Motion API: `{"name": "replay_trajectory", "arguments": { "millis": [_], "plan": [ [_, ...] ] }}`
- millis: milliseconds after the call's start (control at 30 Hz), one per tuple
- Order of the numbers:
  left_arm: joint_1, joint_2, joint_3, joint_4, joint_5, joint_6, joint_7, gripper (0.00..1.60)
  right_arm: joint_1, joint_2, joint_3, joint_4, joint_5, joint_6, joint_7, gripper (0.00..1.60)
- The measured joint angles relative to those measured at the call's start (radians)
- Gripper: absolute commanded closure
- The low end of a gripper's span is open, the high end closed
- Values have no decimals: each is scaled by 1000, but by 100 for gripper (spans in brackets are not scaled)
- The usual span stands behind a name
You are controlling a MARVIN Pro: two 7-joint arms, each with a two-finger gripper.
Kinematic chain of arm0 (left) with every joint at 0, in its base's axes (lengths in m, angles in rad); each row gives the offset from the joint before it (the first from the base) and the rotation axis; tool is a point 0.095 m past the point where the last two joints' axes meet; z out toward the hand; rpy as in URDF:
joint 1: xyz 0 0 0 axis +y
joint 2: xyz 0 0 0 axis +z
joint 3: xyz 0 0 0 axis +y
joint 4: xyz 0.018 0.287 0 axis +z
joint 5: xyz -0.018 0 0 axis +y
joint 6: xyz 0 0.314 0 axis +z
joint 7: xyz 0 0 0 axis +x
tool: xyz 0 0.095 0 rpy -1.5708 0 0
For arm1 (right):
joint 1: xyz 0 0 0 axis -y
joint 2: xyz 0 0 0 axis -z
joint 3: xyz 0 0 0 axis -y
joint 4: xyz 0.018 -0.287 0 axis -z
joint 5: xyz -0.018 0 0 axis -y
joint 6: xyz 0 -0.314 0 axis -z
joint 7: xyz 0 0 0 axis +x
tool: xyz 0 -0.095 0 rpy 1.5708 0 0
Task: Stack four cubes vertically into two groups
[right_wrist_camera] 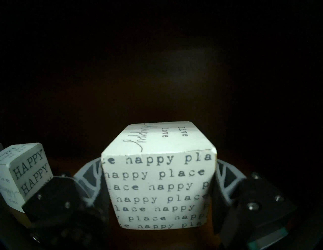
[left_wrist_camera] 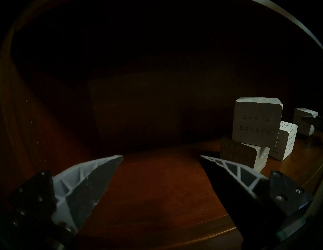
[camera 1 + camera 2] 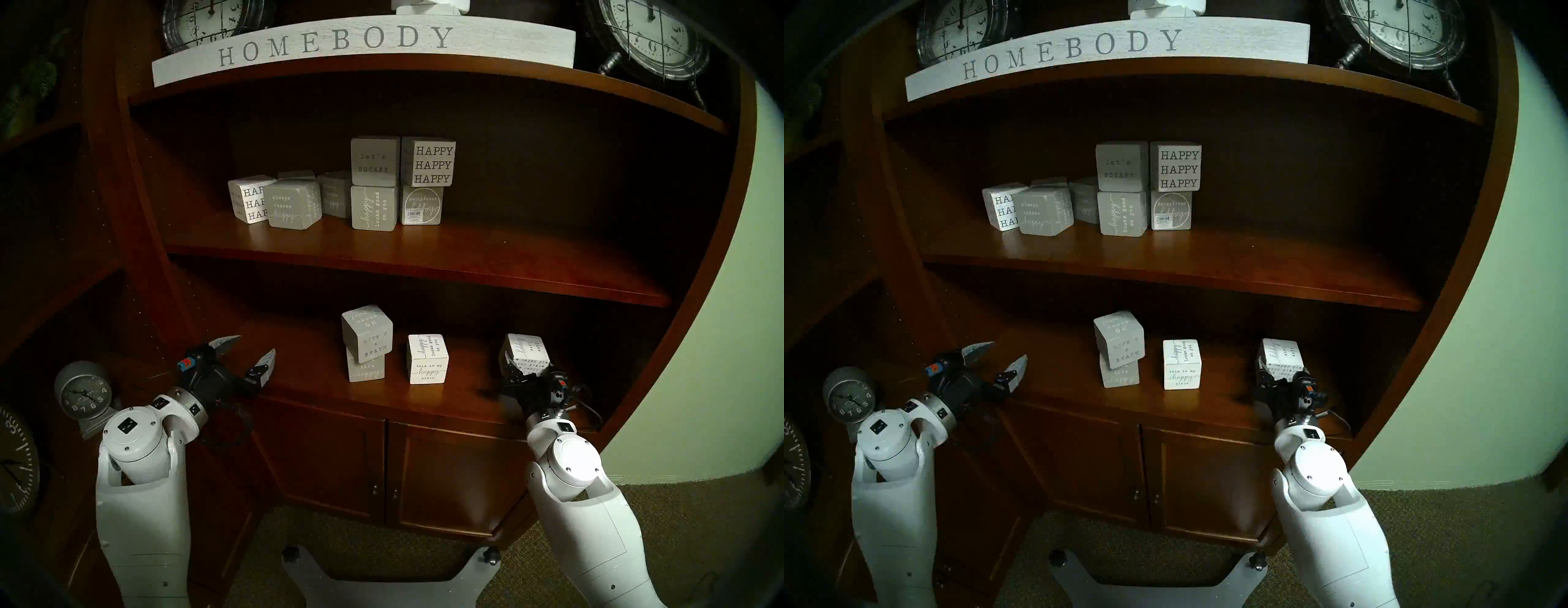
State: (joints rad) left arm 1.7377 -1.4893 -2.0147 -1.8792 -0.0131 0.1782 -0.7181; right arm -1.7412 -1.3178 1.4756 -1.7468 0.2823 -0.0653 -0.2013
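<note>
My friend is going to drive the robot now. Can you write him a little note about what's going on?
Left gripper: open, empty, at the left end of the lower shelf.
Right gripper: shut on the white "happy place" cube, at the shelf's right end.
Done: grey "LIFE'S A BEACH" cube sits on the grey "live life happy" cube, twisted and overhanging.
Left: set the held cube on the white "this is my happy place" cube, standing alone beside the grey pair.
</note>
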Motion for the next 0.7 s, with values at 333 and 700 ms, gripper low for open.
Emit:
{"name": "replay_trajectory", "arguments": {
  "millis": [333, 700],
  "plan": [
    [0, 0, 0, 0, 0, 0, 0, 0, 10, -23, -67, -71, -8, 4, 23, 160],
    [0, 0, 0, 0, 0, 0, 0, 0, 59, -68, -157, -99, -30, 51, 23, 160]
  ]
}}
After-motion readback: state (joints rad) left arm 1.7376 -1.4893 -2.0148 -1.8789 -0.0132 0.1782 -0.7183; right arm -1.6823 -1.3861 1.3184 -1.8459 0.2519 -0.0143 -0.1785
